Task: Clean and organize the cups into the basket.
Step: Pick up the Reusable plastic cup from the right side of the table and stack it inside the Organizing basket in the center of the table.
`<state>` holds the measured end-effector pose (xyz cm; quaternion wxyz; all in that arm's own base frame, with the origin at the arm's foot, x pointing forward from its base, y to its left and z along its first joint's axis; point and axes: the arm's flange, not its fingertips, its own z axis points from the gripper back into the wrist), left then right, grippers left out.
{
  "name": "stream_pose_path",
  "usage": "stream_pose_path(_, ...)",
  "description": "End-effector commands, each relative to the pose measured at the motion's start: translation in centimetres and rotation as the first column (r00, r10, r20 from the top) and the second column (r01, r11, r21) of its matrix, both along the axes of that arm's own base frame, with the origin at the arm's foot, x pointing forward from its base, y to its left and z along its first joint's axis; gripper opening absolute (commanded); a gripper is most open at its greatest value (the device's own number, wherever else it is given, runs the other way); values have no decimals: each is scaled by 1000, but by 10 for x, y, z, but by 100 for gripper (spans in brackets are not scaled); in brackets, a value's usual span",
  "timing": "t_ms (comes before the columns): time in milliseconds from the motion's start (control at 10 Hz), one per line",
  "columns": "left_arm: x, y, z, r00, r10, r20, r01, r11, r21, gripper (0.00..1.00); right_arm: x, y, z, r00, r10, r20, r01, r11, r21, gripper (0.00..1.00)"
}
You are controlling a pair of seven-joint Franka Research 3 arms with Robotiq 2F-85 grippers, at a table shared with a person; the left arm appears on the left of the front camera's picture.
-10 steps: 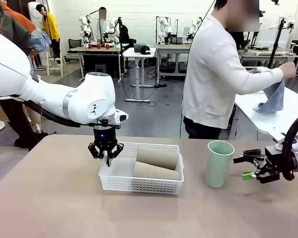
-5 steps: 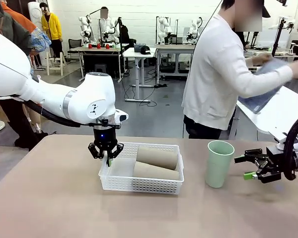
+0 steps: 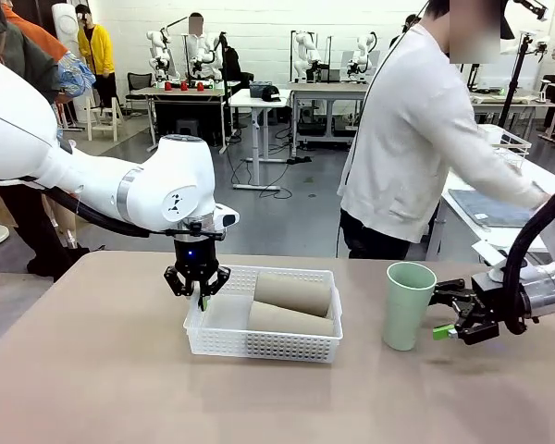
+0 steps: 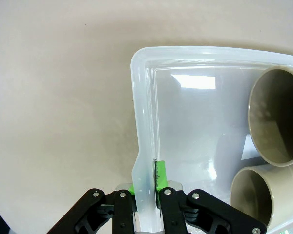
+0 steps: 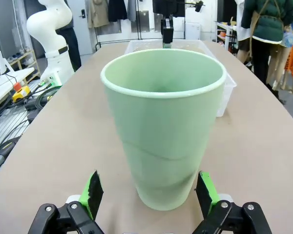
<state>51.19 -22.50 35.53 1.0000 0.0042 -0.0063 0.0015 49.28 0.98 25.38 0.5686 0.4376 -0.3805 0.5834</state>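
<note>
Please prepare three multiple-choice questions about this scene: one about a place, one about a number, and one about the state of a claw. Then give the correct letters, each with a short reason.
1. Where does the green cup stand relative to the basket?
A. inside it
B. on the table, at the basket's right
C. behind it, at the far table edge

2. How many tan cups lie in the basket?
A. one
B. three
C. two

3. What is the state of the left claw?
A. shut on the basket's wall
B. open above the table
C. shut on a tan cup

Answers:
1 B: the front view shows the green cup upright on the table, apart from the basket, on the robot's right side.
2 C: two tan cups lie on their sides, next to each other.
3 A: the left wrist view shows it pinching the basket's end wall.
</note>
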Motion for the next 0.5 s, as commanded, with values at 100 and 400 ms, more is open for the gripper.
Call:
stream_pose_path(100,0,0,2,1000,0,5,0,1000,-1,0,13,15,-13,998,15,68,-16,1000,24,100)
stream_pose_path(400,0,0,2,1000,0,5,0,1000,-1,0,20,30,-19,997,29,67,-31,999,33,100)
